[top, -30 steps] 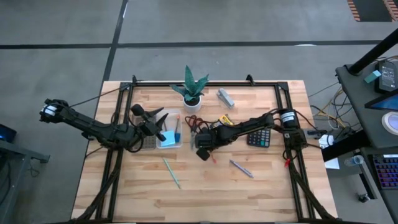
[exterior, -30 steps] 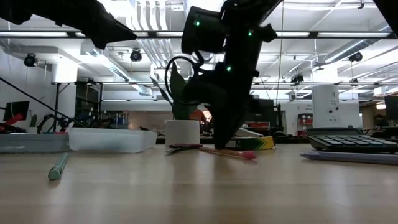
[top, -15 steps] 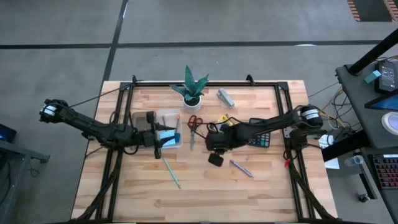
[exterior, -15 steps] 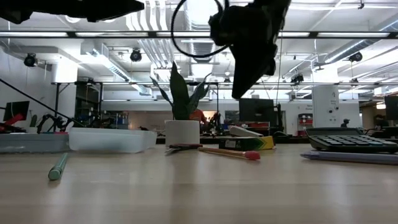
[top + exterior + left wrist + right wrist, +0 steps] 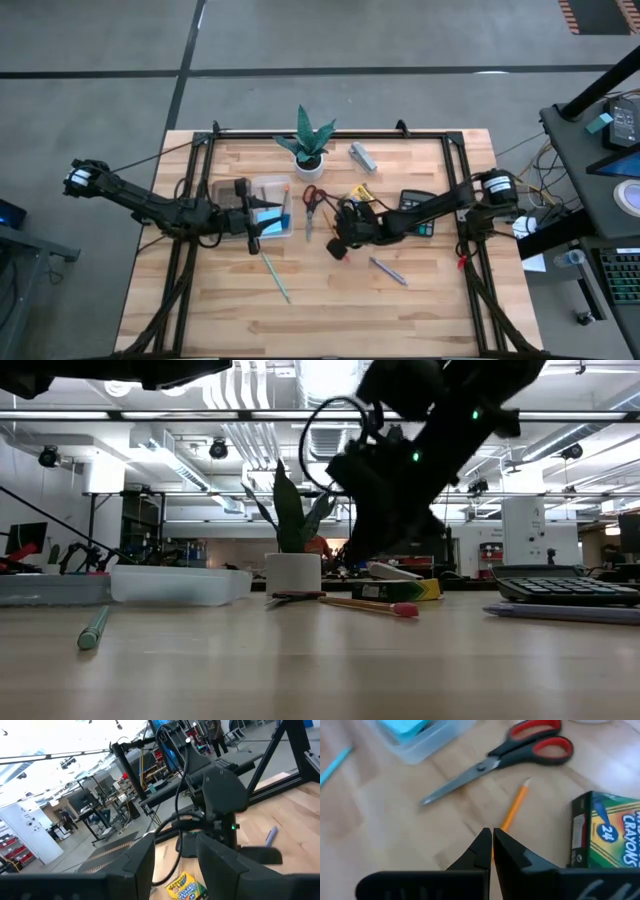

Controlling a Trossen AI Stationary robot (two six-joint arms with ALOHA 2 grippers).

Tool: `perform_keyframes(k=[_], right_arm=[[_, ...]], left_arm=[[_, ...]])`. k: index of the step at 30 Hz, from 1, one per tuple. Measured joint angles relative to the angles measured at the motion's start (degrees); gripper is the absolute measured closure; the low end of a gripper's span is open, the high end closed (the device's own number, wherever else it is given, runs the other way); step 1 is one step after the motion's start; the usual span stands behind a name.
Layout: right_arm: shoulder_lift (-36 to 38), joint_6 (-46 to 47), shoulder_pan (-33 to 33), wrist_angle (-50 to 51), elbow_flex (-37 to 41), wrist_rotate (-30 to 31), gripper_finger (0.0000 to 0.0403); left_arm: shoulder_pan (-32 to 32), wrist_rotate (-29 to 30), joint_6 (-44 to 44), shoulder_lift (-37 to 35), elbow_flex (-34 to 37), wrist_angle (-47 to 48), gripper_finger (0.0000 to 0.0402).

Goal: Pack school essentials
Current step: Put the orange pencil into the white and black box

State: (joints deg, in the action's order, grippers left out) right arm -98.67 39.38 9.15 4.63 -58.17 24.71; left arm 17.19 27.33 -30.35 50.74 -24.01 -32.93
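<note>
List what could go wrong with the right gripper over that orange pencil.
The right gripper sits over the orange pencil with its fingers nearly together; it may push the pencil rather than grasp it. The crayon box and the red-handled scissors lie near the pencil, so a sweep might knock either. The clear tray is under the left gripper, so a drop-off could bring the arms together.
</note>
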Motion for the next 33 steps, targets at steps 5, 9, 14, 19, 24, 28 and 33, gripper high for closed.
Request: perform_keyframes(k=[5,9,14,19,24,28,33], right_arm=[[-2.2,4.5,-2.6,0.7,-1.3,-5.9,0.0369],[-4.5,4.2,-2.8,1.1,-3.6,-8.1,0.0315],[-6.3,4.3,-2.8,4.6,-6.5,-7.7,0.0257],[-8.3,4.7,-2.8,7.0,-8.0,-6.6,0.0234],[-9.7,4.4,-2.8,7.1,-8.2,-6.4,0.0243],[-11.1,1.4,-2.8,7.3,-8.2,-5.9,0.0285],[-14.2,-1.0,-2.8,7.0,-8.2,-5.6,0.0363]], left_arm=[[-0.6,0.1,0.0,0.0,0.0,0.0,0.0274],[-1.0,0.1,0.0,0.0,0.0,0.0,0.0274],[-1.1,0.2,0.0,0.0,0.1,-0.1,0.0274],[-1.1,0.1,0.0,0.0,0.2,0.0,0.0274],[-1.1,0.2,0.0,0.0,0.2,0.0,0.0274],[-1.1,0.2,0.0,0.0,0.2,-0.1,0.0274],[-1.2,0.3,0.0,0.0,0.2,0.0,0.0274]])
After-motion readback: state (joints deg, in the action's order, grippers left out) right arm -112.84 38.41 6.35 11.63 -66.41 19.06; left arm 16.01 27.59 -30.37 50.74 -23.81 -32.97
